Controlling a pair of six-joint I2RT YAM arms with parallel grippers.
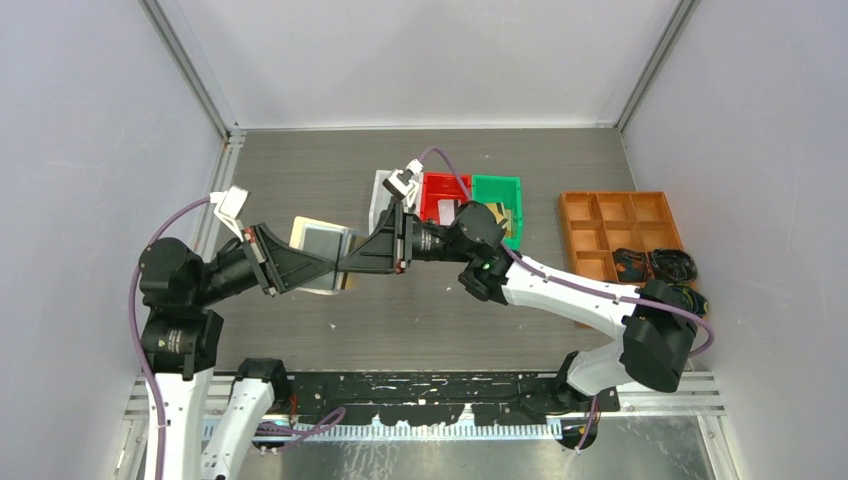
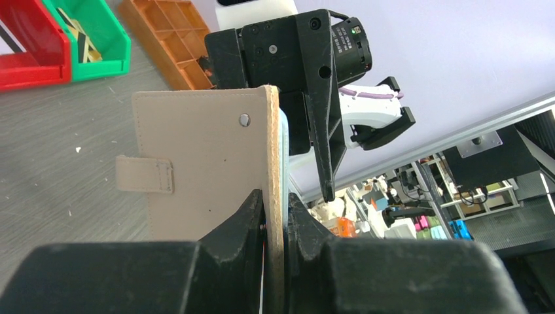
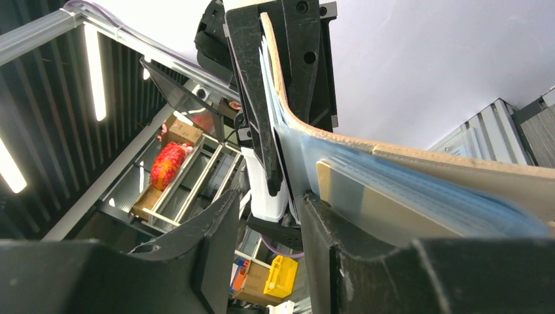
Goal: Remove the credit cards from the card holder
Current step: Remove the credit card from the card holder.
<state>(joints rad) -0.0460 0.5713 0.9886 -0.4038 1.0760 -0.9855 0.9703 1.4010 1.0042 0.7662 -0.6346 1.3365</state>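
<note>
Up off the table, mid-air between both arms: card holder (image 1: pixel 325 250), pinched edge-on by the left gripper (image 2: pixel 275 216), fingers squeezed tight on the tan cover. Right gripper (image 3: pixel 268 216) facing it head-on from the other side, fingers parted, with one finger (image 3: pixel 334 242) pressed against the clear sleeves and a pale credit card (image 3: pixel 373 203) in them. Long axis of the holder running arm to arm, so probably a straight pull back toward the right. Red bin (image 1: pixel 443 197) just behind.
</note>
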